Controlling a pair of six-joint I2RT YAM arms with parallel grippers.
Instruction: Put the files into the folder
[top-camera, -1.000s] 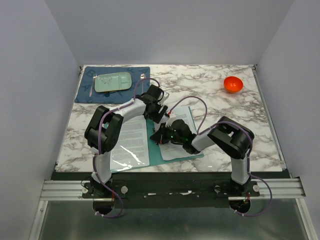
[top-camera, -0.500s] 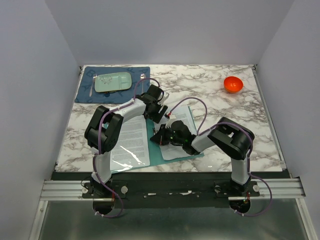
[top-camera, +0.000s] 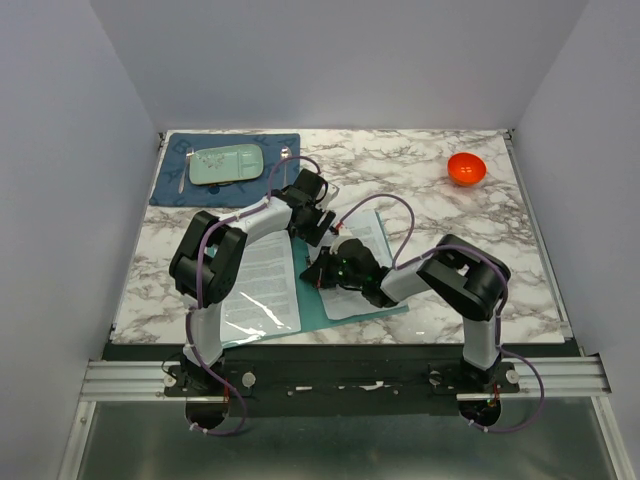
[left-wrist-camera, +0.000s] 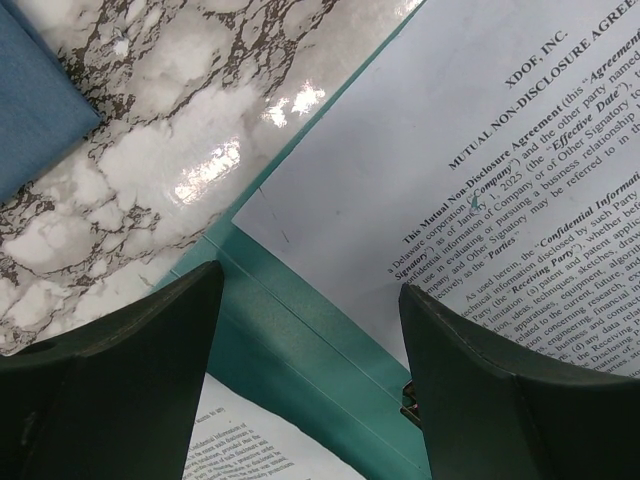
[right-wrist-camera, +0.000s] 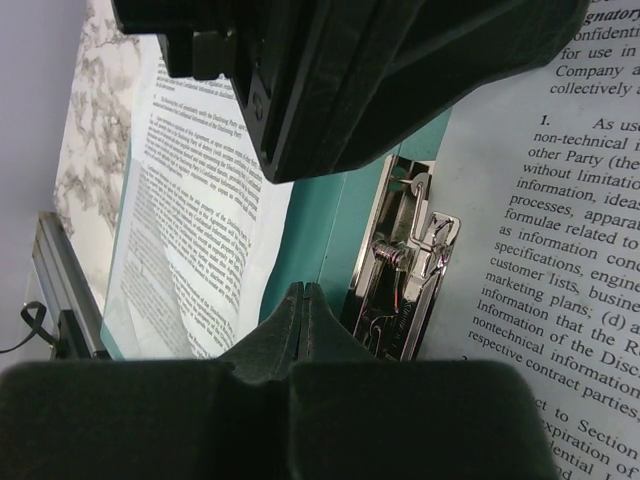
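The teal folder (top-camera: 311, 308) lies open at the table's near middle. One printed sheet of the files (top-camera: 372, 238) lies on its right half, and more printed sheets (top-camera: 262, 280) lie on its left half under a glossy sleeve. My left gripper (top-camera: 318, 226) is open and empty above the spine's far end. In the left wrist view the left gripper (left-wrist-camera: 310, 283) straddles the folder (left-wrist-camera: 300, 345) and the sheet's corner (left-wrist-camera: 480, 130). My right gripper (right-wrist-camera: 303, 292) is shut, its tips on the teal spine (right-wrist-camera: 310, 225) beside the metal clip (right-wrist-camera: 405, 270).
A dark blue placemat (top-camera: 175, 186) at the far left holds a pale green tray (top-camera: 227, 163). A red-orange bowl (top-camera: 466, 168) sits at the far right. The two grippers are close together over the folder's spine.
The right wrist has dropped slightly. The left arm and the papers have not visibly moved.
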